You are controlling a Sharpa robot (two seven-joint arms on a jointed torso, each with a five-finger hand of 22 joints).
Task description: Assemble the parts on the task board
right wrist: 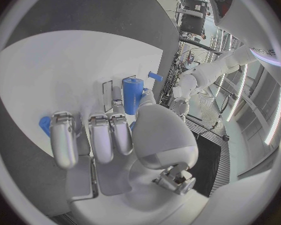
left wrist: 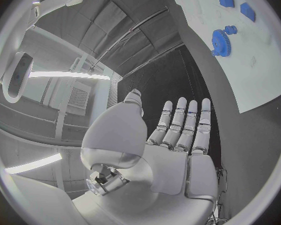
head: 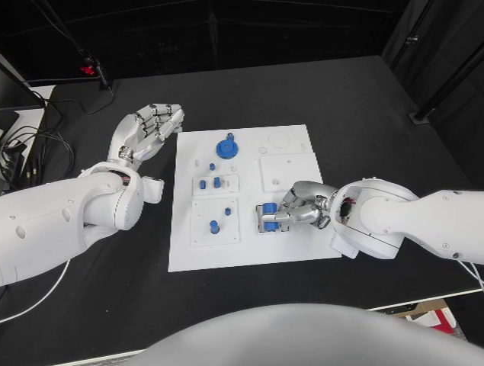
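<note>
The white task board (head: 296,252) lies in the middle of the black table. A blue gear (head: 229,146) (left wrist: 222,41) stands near its far edge, and small blue parts (head: 203,184) (head: 213,226) sit in the square plates on its left half. My right hand (head: 299,207) (right wrist: 109,140) rests on the board's middle with its fingers curled down. It pinches a blue cylinder (head: 269,210) (right wrist: 132,95) between thumb and a finger. Another blue piece (right wrist: 45,124) shows beside its outer finger. My left hand (head: 149,130) (left wrist: 178,135) hovers flat beside the board's far left corner, fingers straight and apart, holding nothing.
Cables and a dark monitor (head: 5,145) crowd the table's left side. A white square plate (head: 286,171) and a round outline (head: 280,139) mark the board's right half. Bare black table lies beyond the board and to its right.
</note>
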